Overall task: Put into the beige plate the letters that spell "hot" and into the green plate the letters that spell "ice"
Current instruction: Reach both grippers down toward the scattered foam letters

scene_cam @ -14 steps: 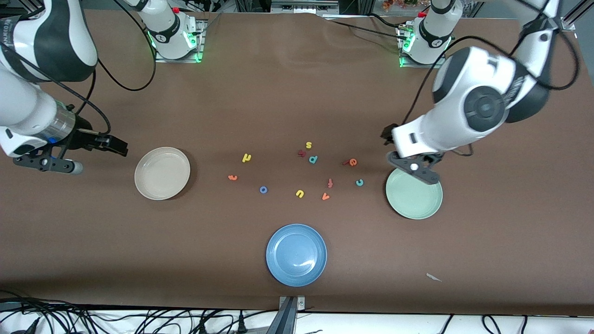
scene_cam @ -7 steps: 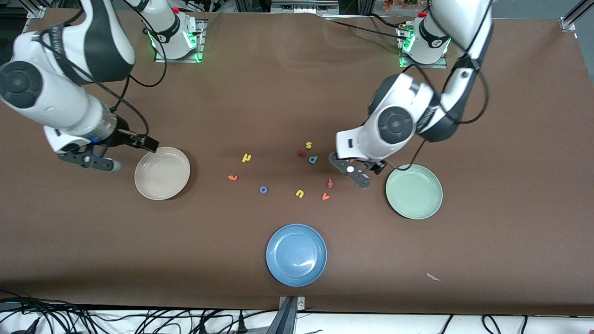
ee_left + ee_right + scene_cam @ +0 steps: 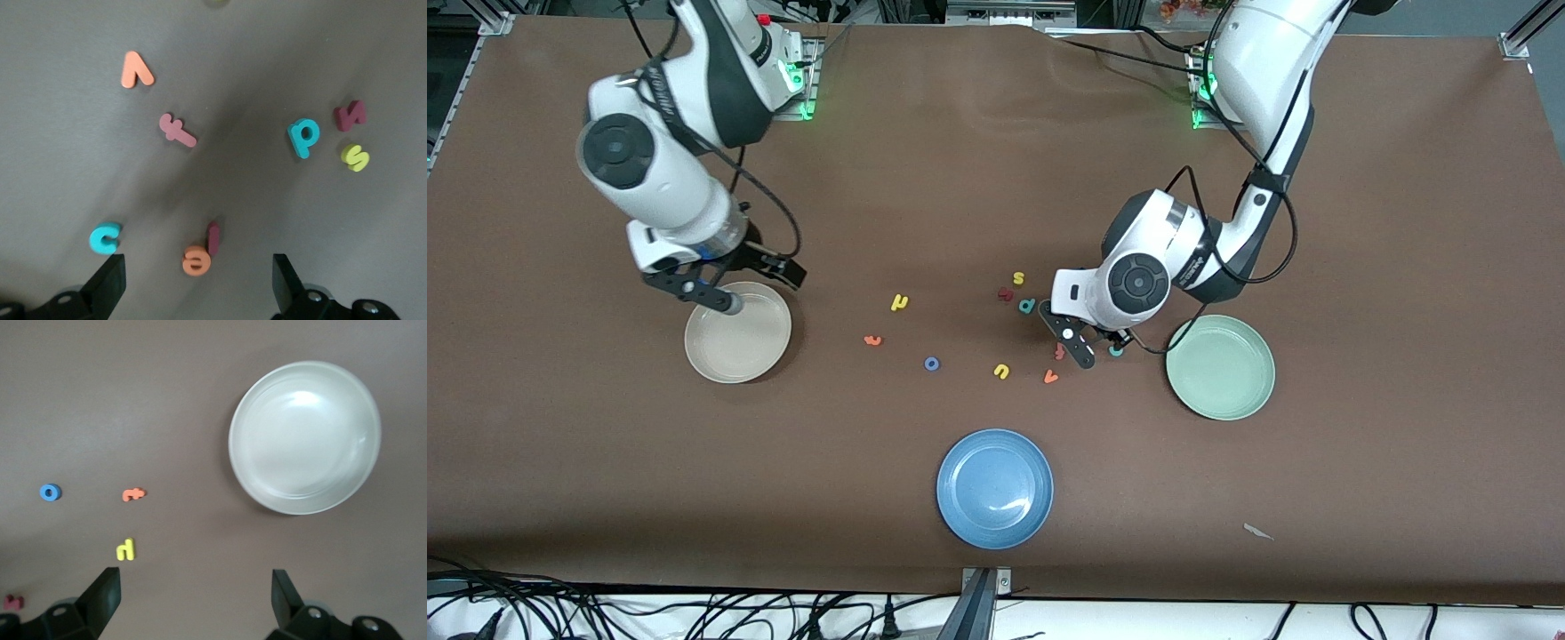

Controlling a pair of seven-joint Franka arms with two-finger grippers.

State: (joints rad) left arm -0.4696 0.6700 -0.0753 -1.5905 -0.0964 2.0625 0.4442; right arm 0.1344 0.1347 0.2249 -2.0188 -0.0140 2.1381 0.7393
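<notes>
Brown-topped table [image 3: 605, 462], both plates bare; none of the six letters is sorted yet.

- Right gripper [image 3: 193, 573]: a second ago it hung out at its own end of the table. It has swung in and now sits over the rim of the round shallow cream-beige plate [image 3: 738, 348]. Jaws spread wide, nothing between them.
- "hot" set lies loose on the table between the beige plate and the middle cluster: small yellow toy h [image 3: 899, 303], orange t [image 3: 872, 340], blue ring-shaped o [image 3: 931, 363]. You have not reached any of them.
- Left gripper [image 3: 197, 260]: it has moved off the round pale mint-green plate [image 3: 1227, 378] and come low over the letters. Fingers apart and empty, straddling the orange e [image 3: 196, 260], which touches the dark red bar-like i [image 3: 213, 238]. The teal c [image 3: 104, 238] lies just outside one fingertip.
- Judgement: you are lined up for the e first. Watch that closing does not drag the i along.
- The green plate is near the grasp point, so the carry should be short.
</notes>
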